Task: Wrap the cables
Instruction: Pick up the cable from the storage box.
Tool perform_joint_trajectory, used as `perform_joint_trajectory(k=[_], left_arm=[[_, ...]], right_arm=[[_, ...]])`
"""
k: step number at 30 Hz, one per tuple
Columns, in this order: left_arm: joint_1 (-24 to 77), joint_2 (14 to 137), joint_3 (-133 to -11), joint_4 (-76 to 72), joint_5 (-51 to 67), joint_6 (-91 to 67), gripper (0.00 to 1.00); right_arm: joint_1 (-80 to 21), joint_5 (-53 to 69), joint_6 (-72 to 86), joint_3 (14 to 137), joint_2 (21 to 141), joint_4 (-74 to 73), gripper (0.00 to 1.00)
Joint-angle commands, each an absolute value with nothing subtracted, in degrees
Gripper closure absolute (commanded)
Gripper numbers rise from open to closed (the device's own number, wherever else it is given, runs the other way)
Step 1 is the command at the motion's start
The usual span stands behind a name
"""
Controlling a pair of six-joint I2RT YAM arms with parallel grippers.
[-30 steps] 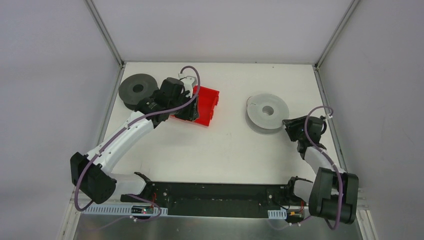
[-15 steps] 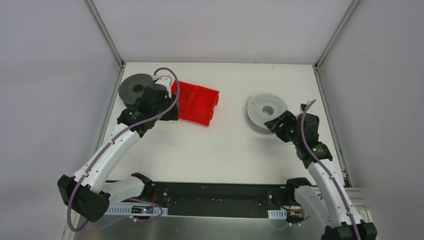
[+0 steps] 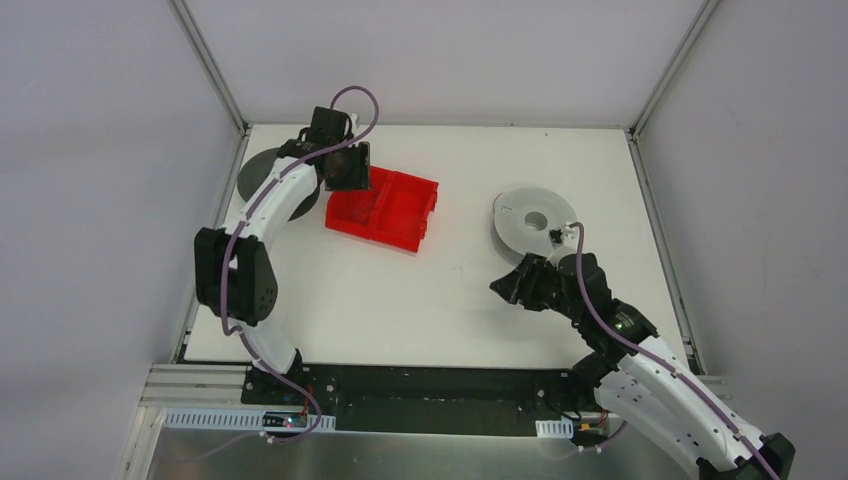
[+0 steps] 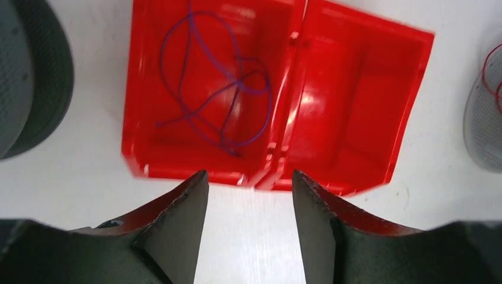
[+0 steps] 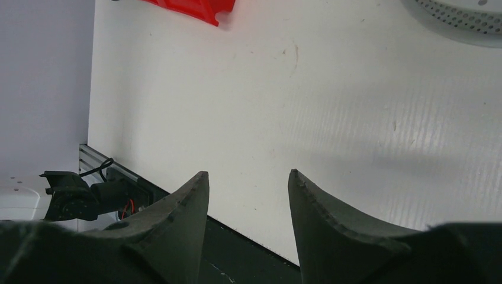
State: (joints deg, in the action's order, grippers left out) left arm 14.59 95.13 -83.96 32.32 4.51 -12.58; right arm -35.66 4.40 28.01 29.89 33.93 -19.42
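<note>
The cables (image 4: 213,89) are thin dark purple wires lying curled in the left compartment of a red two-compartment bin (image 4: 349,106); the right compartment is empty. In the top view the bin (image 3: 400,215) sits back left of centre. My left gripper (image 4: 248,183) is open and empty, held high over the bin's near edge; in the top view it (image 3: 350,172) is at the bin's back-left corner. My right gripper (image 5: 247,177) is open and empty, above bare table in front of the light grey spool (image 3: 535,222). A thin red wire (image 4: 488,71) lies on that spool.
A dark grey spool (image 3: 262,170) lies at the back left, partly under my left arm, and shows in the left wrist view (image 4: 29,77). The black rail (image 3: 430,395) runs along the table's near edge. White walls enclose three sides.
My left arm swung back and came down a little, so its gripper now hangs by the bin's back-left corner. My right gripper left the light spool's side and moved forward-left over the table.
</note>
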Motion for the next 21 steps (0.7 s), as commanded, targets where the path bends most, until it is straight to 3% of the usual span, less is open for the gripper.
perform_joint_trajectory(k=[1, 13, 15, 17, 18, 21], left_arm=[[14.6, 103.2, -93.5, 31.9, 9.9, -11.3, 0.47], [14.5, 116.0, -100.4, 32.8, 0.6, -18.8, 0.51], [14.5, 116.4, -101.0, 32.8, 0.3, -18.9, 0.67], [14.5, 116.5, -102.2, 33.0, 0.4, -18.4, 0.96], [14.5, 116.1, -102.9, 33.1, 0.3, -18.0, 1.0], [14.7, 112.0, -104.8, 34.3, 0.9, -17.1, 1.0]], right_arm=[[-36.4, 2.9, 28.7, 29.4, 33.9, -18.9, 0.47], [-36.5, 3.7, 28.8, 30.6, 35.5, -18.7, 0.46], [-36.5, 3.7, 28.6, 31.5, 35.3, -19.3, 0.46], [-36.5, 4.1, 28.7, 32.5, 35.0, -20.1, 0.46], [-36.5, 4.1, 28.8, 32.8, 34.7, -20.5, 0.46], [-36.5, 3.5, 28.8, 34.1, 33.6, -22.1, 0.46]])
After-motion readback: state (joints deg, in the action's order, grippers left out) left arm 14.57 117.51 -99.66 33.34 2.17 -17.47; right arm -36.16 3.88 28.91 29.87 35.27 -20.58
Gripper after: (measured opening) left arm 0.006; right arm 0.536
